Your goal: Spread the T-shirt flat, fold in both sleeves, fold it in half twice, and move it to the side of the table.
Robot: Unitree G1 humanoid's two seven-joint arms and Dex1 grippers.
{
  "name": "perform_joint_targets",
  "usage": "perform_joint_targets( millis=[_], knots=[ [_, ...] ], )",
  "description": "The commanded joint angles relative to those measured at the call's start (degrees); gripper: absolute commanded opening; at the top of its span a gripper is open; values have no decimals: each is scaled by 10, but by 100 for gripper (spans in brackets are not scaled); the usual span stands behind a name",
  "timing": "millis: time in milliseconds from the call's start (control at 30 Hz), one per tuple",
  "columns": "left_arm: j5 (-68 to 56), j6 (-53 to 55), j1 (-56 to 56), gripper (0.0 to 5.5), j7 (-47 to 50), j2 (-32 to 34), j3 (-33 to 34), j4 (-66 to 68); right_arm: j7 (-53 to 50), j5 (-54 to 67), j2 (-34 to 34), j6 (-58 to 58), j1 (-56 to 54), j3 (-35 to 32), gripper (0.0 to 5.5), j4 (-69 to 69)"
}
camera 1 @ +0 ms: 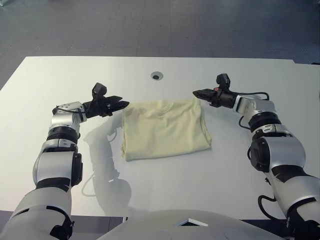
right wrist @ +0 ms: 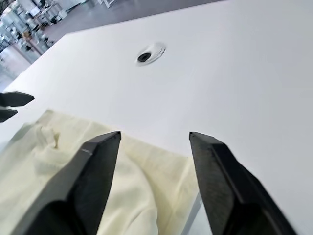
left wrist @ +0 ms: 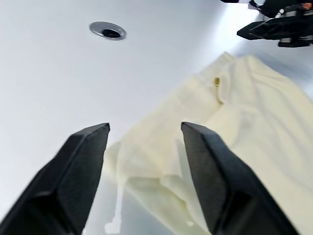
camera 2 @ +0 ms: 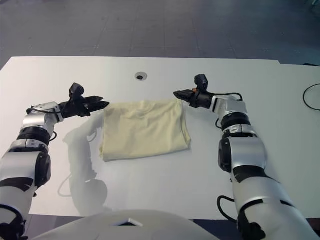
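A round hole [camera 1: 157, 76] sits in the white table [camera 1: 240, 170] beyond the pale yellow T-shirt [camera 1: 162, 128], a rumpled folded rectangle at centre. The left gripper [camera 1: 124, 105] and right gripper [camera 1: 196, 93] flank its far corners, fingers spread, holding nothing.

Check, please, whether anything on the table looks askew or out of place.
The T-shirt lies slightly askew: its right edge slants outward toward the near corner, and its far left corner is rumpled by the open left gripper. Nothing looks spilled or damaged.
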Motion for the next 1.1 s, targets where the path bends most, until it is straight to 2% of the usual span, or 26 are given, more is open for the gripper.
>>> perform_joint_targets(
  millis=[33, 100, 200, 300, 467, 633, 767, 867, 967, 1100],
  knots=[
    [-31, -1, 43, 345, -16, 1, 25, -129, 71, -17, -6, -20, 54, 42, 325, -136],
    [-52, 32, 103, 383, -20, -3, 19, -269, 103, -16, -14, -10, 114, 70, 300, -247],
    [-54, 62, 195, 337, 10, -9, -7, -451, 132, -2, -32, 24, 200, 98, 252, -399],
    [-35, 82, 273, 287, 30, -8, -39, -562, 141, -2, -50, 49, 243, 108, 205, -455],
    [17, 77, 350, 221, 69, 1, -88, -615, 112, -42, -57, 61, 267, 133, 142, -430],
    [71, 33, 367, 136, 90, 8, -123, -560, 94, -72, -73, 35, 287, 150, 60, -382],
    [73, 0, 355, 188, 88, 7, -125, -529, 98, -65, -78, 36, 295, 151, 0, -387],
    [70, -24, 341, 241, 76, 12, -129, -528, 105, -40, -80, 59, 295, 139, 0, -425],
    [61, -46, 320, 292, 50, 23, -127, -554, 104, 20, -73, 119, 282, 100, 0, -498],
    [26, -24, 296, 368, 39, 42, -97, -630, 66, 68, -54, 174, 243, 66, 0, -560]
  ],
)
